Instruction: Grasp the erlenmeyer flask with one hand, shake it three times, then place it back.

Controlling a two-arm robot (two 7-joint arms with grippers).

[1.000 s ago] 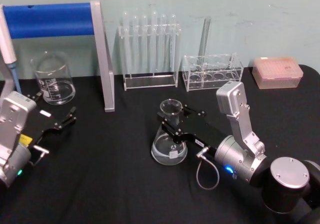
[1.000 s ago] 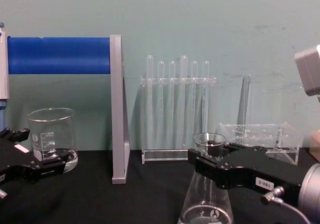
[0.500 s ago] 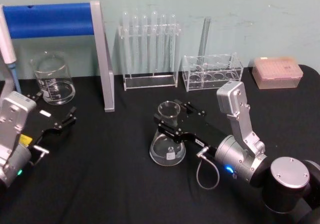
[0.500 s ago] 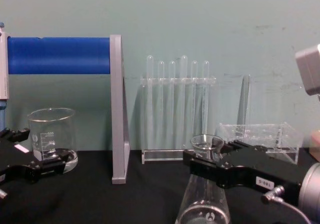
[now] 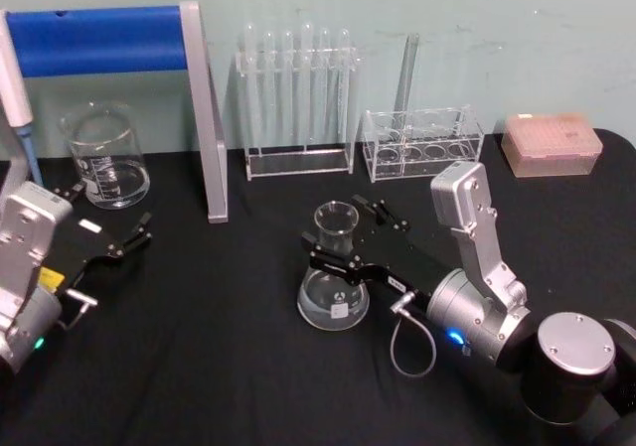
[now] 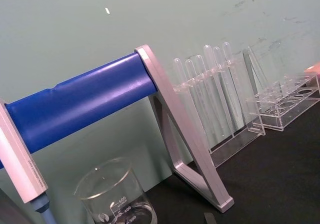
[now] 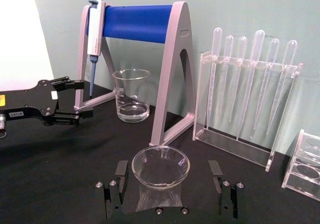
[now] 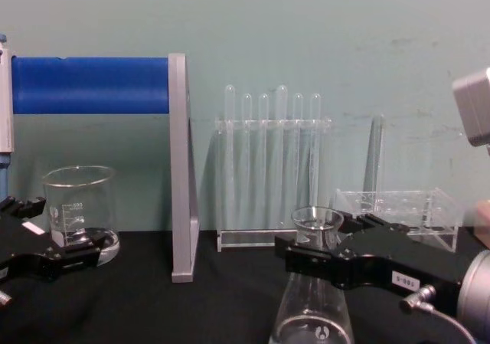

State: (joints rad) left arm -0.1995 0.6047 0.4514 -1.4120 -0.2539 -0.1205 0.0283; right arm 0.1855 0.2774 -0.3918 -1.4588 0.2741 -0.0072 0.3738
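Between parted jaws of R hand (image 7: 167,171): flask (image 7: 160,160)

I see the flask (image 5: 335,287) standing upright on the black desk (image 5: 219,347), with my right tool (image 5: 343,232) level with its neck, jaws spread either side of it. My left tool (image 5: 107,218) sits near the beaker (image 5: 104,158), jaws parted.

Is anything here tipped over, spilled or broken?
Nothing stands out. The erlenmeyer flask stands upright on the black table within the open right gripper; the beaker and test tubes are upright, and the left gripper rests near the beaker.
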